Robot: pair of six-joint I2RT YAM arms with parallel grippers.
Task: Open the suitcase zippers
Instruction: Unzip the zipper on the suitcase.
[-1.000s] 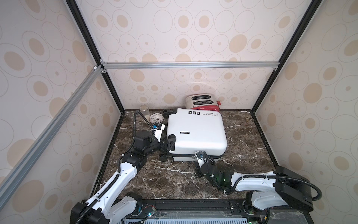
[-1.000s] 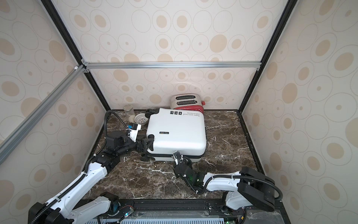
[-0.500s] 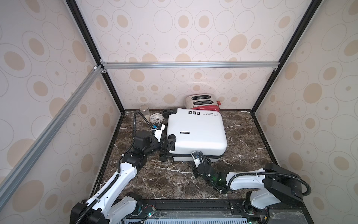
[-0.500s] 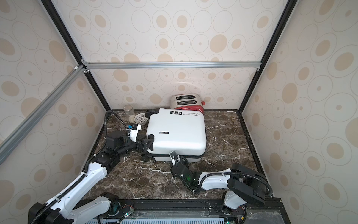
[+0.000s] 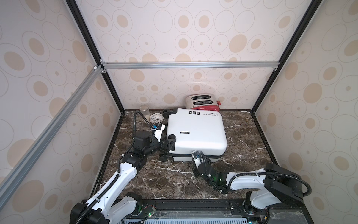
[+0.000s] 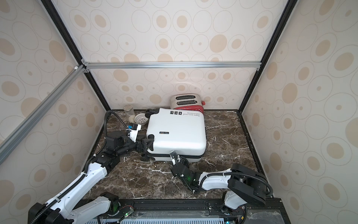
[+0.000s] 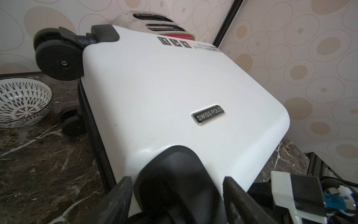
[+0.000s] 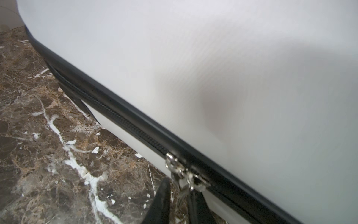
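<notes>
The white suitcase [image 5: 195, 133] [image 6: 176, 131] lies flat on the marble top, lid up. My left gripper [image 5: 167, 148] [image 6: 144, 147] is at its near-left corner. In the left wrist view that gripper [image 7: 177, 180] is shut on the black wheel housing [image 7: 174, 168], one finger on each side. My right gripper [image 5: 194, 161] [image 6: 175, 161] is at the suitcase's near side. In the right wrist view the black zippers band [image 8: 120, 116] runs along the seam, with two silvery pulls [image 8: 174, 164] side by side. The right gripper [image 8: 180, 189] stands narrowly open around a hanging pull tab.
A red toaster [image 5: 201, 104] stands against the back wall behind the suitcase. A patterned bowl [image 5: 156, 118] [image 7: 21, 100] and a glass jar [image 5: 144, 110] sit at the back left. Enclosure walls close in on three sides.
My right gripper has shifted a little left along the suitcase's near side, up to the zipper pulls, and its jaws have narrowed. The left arm and the suitcase have not moved.
</notes>
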